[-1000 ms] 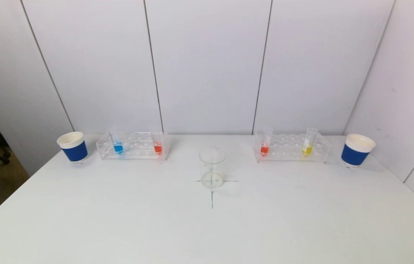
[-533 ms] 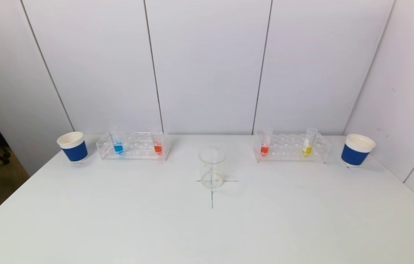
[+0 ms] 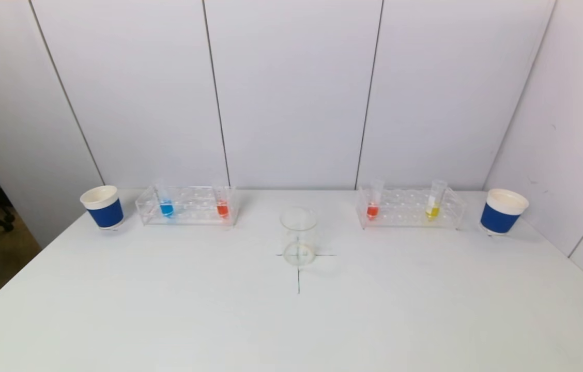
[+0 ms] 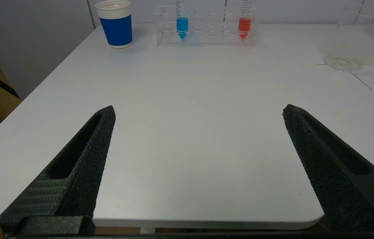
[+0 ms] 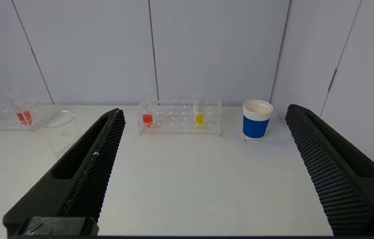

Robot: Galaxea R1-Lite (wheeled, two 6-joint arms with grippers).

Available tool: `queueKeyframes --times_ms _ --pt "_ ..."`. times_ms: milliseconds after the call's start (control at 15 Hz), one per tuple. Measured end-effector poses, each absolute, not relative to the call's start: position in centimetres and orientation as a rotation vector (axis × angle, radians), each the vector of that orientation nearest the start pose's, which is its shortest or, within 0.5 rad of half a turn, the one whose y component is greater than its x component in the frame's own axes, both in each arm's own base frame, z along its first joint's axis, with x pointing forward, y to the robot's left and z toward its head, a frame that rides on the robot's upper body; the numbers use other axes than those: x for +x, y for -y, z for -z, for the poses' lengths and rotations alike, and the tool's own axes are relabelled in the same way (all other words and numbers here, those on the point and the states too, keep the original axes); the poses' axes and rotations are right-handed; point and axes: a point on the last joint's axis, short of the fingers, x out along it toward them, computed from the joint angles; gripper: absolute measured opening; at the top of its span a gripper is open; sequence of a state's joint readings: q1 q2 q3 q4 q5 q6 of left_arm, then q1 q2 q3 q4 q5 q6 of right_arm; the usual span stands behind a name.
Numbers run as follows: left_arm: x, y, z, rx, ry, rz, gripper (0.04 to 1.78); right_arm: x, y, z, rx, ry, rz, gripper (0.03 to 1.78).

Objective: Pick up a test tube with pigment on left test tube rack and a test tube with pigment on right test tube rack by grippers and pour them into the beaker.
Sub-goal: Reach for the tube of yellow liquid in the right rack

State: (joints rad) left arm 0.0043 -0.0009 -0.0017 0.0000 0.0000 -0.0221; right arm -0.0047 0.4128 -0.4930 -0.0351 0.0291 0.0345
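Nothing on the table has shifted over the last second: only the right gripper has started to rise. Left gripper (image 4: 198,111) and right gripper (image 5: 205,111) both hang at the table's near edge, jaws spread wide, holding nothing. Left rack (image 3: 186,205) holds a blue tube (image 3: 166,204) and a red tube (image 3: 222,204); right rack (image 3: 409,207) a red tube (image 3: 372,206) and a yellow tube (image 3: 433,205). The beaker (image 3: 298,236) stands empty between them.

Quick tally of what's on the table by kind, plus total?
Clear plastic test tube racks: 2, left and right
Test tubes with pigment: 4, blue, red, red, yellow
Clear glass beaker: 1
Blue-sleeved white paper cups: 2, left, right
Total: 9
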Motion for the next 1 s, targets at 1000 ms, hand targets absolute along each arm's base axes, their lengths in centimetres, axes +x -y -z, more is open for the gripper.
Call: queueKeyframes --times_ms 1000 --pt "-2.3 0.0 -7.6 -0.023 0.003 -0.004 1.76 16.7 -0.1 -22.5 0.045 -0.035 -0.029 1.76"
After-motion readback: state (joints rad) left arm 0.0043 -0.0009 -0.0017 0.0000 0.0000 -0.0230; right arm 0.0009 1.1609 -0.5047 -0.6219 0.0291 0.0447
